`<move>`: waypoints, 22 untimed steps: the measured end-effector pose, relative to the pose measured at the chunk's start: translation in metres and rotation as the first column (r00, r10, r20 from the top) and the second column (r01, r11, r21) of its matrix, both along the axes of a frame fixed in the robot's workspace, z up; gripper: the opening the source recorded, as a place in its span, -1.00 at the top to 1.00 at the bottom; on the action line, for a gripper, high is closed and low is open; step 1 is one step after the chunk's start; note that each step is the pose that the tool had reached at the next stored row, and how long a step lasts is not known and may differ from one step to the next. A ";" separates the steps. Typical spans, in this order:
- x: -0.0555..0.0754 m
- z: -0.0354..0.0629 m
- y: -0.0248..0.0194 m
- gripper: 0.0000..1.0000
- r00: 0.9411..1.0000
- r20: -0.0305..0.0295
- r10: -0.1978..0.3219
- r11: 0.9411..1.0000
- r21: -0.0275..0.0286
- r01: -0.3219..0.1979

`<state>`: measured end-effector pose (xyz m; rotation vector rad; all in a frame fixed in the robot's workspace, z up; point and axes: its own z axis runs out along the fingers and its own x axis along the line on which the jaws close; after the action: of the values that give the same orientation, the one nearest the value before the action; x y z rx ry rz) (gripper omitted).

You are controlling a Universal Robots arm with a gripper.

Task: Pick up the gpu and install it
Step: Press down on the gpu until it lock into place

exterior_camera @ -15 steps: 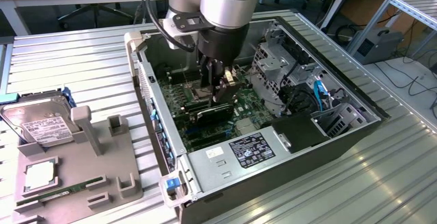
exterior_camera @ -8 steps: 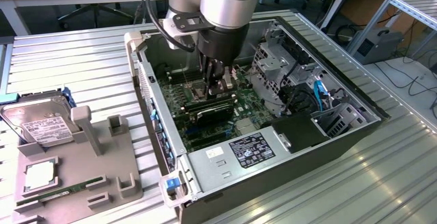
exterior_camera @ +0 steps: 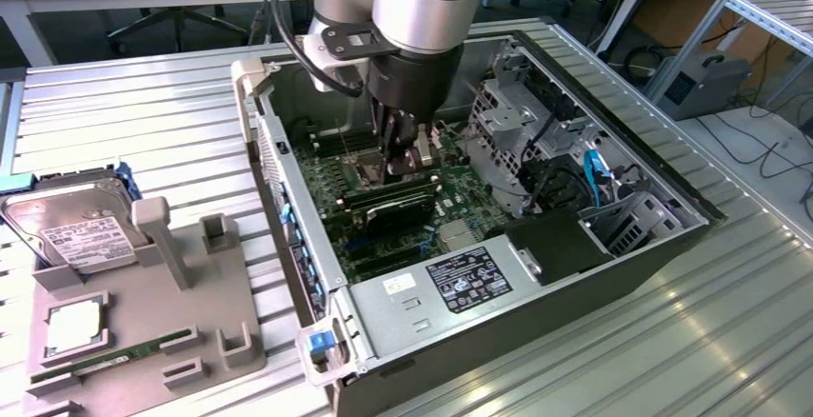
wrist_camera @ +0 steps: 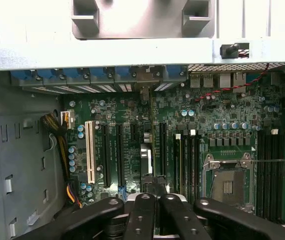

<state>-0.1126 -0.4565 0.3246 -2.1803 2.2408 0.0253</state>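
Note:
My gripper (exterior_camera: 406,162) is down inside the open PC case (exterior_camera: 661,246), over the green motherboard (wrist_camera: 217,115). In the wrist view its black fingers (wrist_camera: 145,212) stand close together, shut on nothing, just above the thin top edge of the gpu (wrist_camera: 147,152). The card is seen edge-on, upright, in line with a long black expansion slot. Its silvery-beige bracket (wrist_camera: 143,86) sits among the blue slot tabs at the case's rear wall. In the exterior view the gpu (exterior_camera: 387,209) is a dark board standing on the motherboard just below my gripper. Whether it is fully in the slot I cannot tell.
Left of the case, a grey fixture (exterior_camera: 190,341) carries a silver hard drive (exterior_camera: 76,231), a CPU (exterior_camera: 76,327) and a green RAM stick (exterior_camera: 114,355). Inside the case are the power supply (exterior_camera: 464,279), a metal drive cage (exterior_camera: 508,122), cables (exterior_camera: 591,174) and the CPU socket (wrist_camera: 227,185).

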 end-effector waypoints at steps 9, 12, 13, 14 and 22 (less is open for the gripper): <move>0.000 -0.0163 0.0000 0.79 1.000 0.000 0.000 1.000 0.000 0.000; 0.000 -0.0206 0.0004 0.79 1.000 0.000 0.000 1.000 0.000 0.000; 0.000 -0.0209 0.0026 0.79 1.000 0.000 0.000 1.000 0.000 0.000; 0.000 -0.0211 0.0048 0.79 1.000 0.000 0.000 1.000 0.000 0.000; 0.007 -0.0325 0.0081 0.79 1.000 0.000 0.000 1.000 0.000 0.000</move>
<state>-0.1060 -0.4485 0.2921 -2.1802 2.2407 0.0252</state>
